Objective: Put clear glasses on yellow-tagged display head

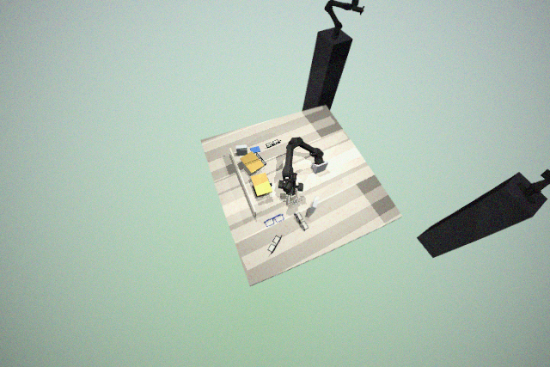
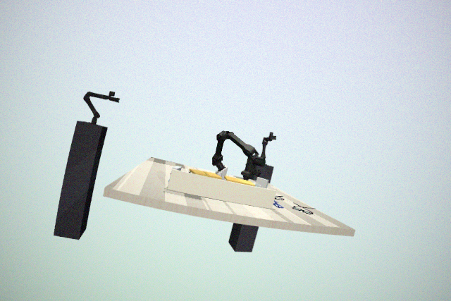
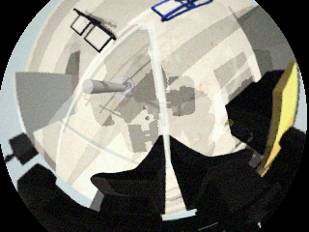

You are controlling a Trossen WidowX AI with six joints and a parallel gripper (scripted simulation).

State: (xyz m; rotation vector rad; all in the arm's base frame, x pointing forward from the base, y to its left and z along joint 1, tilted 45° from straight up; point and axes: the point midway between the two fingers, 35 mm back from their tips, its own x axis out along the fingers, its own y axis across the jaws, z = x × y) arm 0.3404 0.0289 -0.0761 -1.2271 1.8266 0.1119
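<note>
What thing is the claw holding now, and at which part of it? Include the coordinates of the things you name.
The claw [image 1: 290,194] [image 2: 246,177] [image 3: 164,137] holds the clear glasses [image 1: 295,201] [image 3: 158,72] by their long pale bar; whether this is the front frame or a temple, I cannot tell.

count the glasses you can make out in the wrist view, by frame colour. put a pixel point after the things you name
black glasses [image 1: 300,221] [image 2: 279,197] [image 3: 97,23]: 1
blue glasses [image 1: 273,220] [image 2: 277,204] [image 3: 180,7]: 1
clear glasses [image 1: 293,199] [image 3: 159,87], held in the pincer [image 3: 164,137]: 1
total: 3
</note>
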